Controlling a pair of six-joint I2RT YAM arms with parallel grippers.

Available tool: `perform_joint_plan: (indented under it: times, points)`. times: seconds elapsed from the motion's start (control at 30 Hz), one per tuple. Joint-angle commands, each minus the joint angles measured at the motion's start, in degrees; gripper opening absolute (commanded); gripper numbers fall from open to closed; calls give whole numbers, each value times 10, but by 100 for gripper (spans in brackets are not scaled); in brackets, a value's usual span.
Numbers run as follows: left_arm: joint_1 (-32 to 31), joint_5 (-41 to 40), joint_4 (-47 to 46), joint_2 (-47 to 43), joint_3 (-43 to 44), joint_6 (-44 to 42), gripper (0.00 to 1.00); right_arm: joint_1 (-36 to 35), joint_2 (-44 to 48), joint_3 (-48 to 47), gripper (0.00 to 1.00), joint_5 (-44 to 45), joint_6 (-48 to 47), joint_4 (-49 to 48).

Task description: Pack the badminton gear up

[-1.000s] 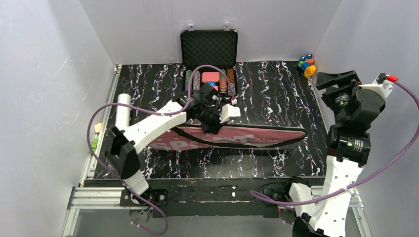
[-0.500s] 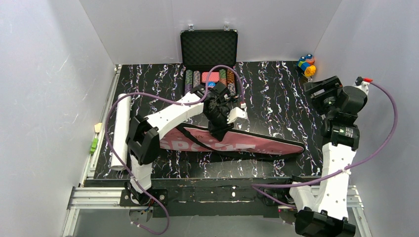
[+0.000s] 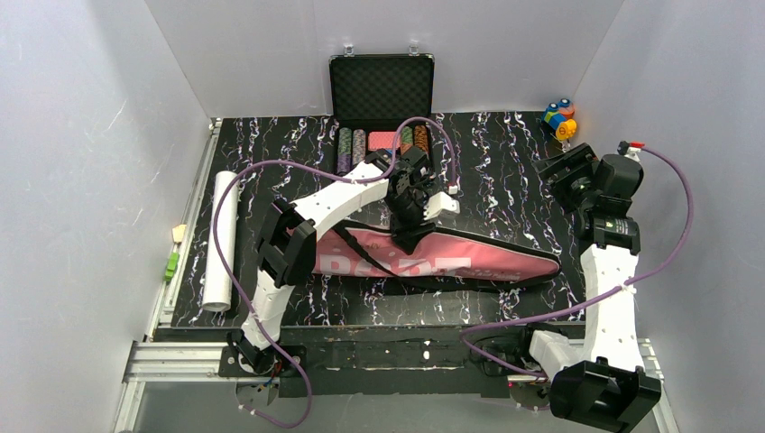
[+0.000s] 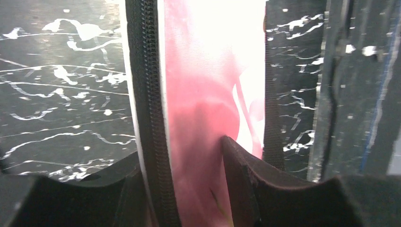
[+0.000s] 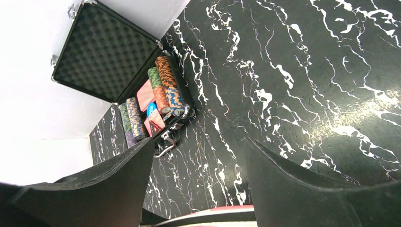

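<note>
Over the pink cover [image 3: 492, 262] my left gripper [image 4: 182, 151] straddles the zipper edge [image 4: 147, 94], probably for zipping; pinching, I cannot tell. My right gripper [image 5: 199, 142] gapes empty.

I work in a robotics lab test cell: plain white panels [image 3: 81, 135] wall in my black marble-patterned table [image 3: 505, 171] at nine, twelve and three o'clock, and at six an aluminium extrusion rail [image 3: 176, 361] carries my two bolted arm bases [image 3: 595, 397].

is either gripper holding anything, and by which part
Right gripper holds nothing. Left gripper straddles the zippered edge of the pink cover; a firm grip cannot be told.
</note>
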State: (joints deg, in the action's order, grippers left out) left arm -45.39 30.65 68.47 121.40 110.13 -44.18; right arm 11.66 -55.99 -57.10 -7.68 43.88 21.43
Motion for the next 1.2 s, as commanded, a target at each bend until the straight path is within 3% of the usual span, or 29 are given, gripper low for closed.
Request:
perform_joint_plan:
  times: [0.0,0.53,0.57,0.6,0.67,0.7,0.9,1.03,1.17]
  points:
    - [4,-55,-35,-3,-2,-57,46,-8,-6,8,77,-1,-11,-45]
    - [9,-67,-150,-58,-169,-22,52,-49,-29,5,79,13,-22,-45]
    - [9,-66,-155,-67,-175,-8,57,-50,-30,6,79,14,-24,-44]
    - [9,-70,-161,-73,-177,-1,71,-53,-31,5,80,14,-25,-42]
    - [13,-84,-175,-88,-171,15,96,-59,-37,2,82,16,-26,-35]
    - [19,-88,-178,-95,-161,23,98,-61,-41,-2,82,16,-27,-31]
    - [89,-95,-173,-140,-17,102,98,-68,-66,-27,84,9,-48,-3]
    - [148,-149,-161,-177,61,178,98,-67,-70,-34,86,4,-83,-6]
    - [234,-164,-172,-243,19,277,98,-69,-81,-22,86,22,-116,-32]
